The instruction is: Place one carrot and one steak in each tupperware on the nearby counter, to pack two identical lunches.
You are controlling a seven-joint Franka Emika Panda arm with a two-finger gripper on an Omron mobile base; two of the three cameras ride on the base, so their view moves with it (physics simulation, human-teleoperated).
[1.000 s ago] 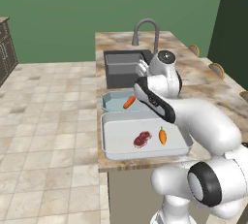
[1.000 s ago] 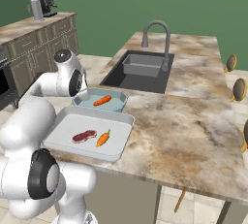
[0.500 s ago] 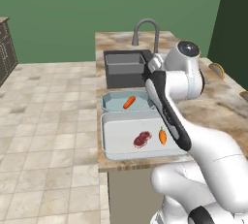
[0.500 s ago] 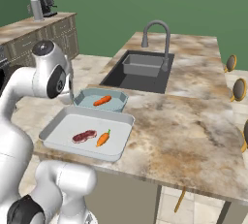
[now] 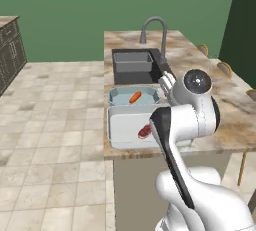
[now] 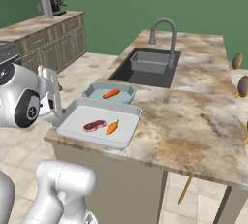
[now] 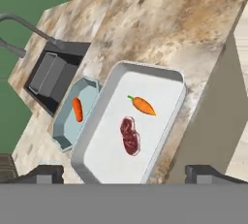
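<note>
On the counter (image 6: 193, 116), a small pale blue octagonal tupperware (image 6: 94, 89) (image 5: 116, 95) (image 7: 63, 131) holds one carrot (image 6: 111, 93) (image 5: 135, 97) (image 7: 77, 109). Just in front of it, the large whitish rectangular tupperware (image 6: 126, 131) (image 5: 122, 127) (image 7: 106, 155) holds a steak (image 6: 94, 125) (image 5: 145, 131) (image 7: 130, 135) and a second carrot (image 6: 112, 128) (image 7: 143, 104). My gripper (image 7: 127, 172) (image 6: 52, 92) hovers high above the counter's near edge, looking down on both containers. It is open and empty. My arm hides the large container's right part in the left base view.
A dark inset sink (image 6: 147, 65) with a curved grey faucet (image 6: 164, 29) lies beyond the containers. Bare marbled stone stretches to the right. Stool backs (image 6: 236, 61) stand past the right side. Tiled floor and dark cabinets (image 6: 43, 48) lie to the left.
My arm has swung up and back from over the small container toward the counter's near edge. The food and both containers have stayed put, and the gripper has stayed open.
</note>
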